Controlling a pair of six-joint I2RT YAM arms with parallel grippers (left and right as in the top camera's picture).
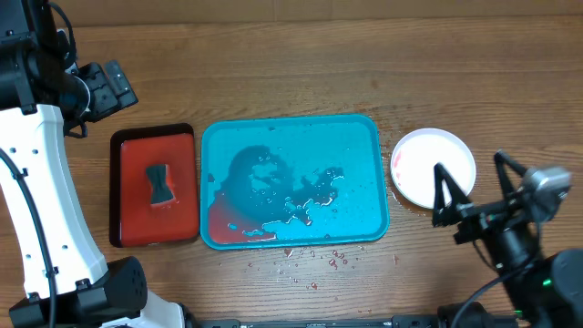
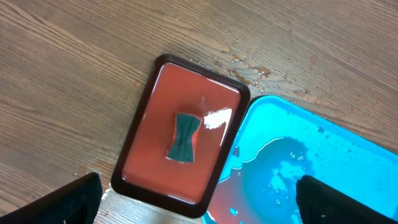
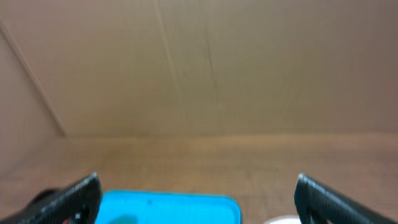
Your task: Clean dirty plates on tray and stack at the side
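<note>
at the left side of the desk (image 1: 291,73) the left hand (image 2: 199,186) hangs above the red tray (image 1: 132,155), fingers spread wide and holding nothing. that small tray holds only a dark, bow-shaped sponge (image 1: 161,185), lying flat near its middle on a wet-looking film.

just beside it, to the right, sits the blue tray (image 1: 360,146). no plate is on it; what it holds is a puddle (image 1: 273,196) of water, tinted red toward the near left corner. droplets (image 1: 319,260) speckle the desk along its near edge.

right of the blue tray, apart from it, a white plate (image 1: 433,166) rests on the desk with a faint pink smear (image 1: 398,164) at its left rim. i cannot tell whether other plates lie beneath it. the right hand (image 3: 196,183) is raised high above the desk, fingers spread, gripping nothing.

as a judgement, the task looks close to finished: the blue tray is cleared and the plate is set aside. what may be left is wiping off that pink trace and confirming the stack.
</note>
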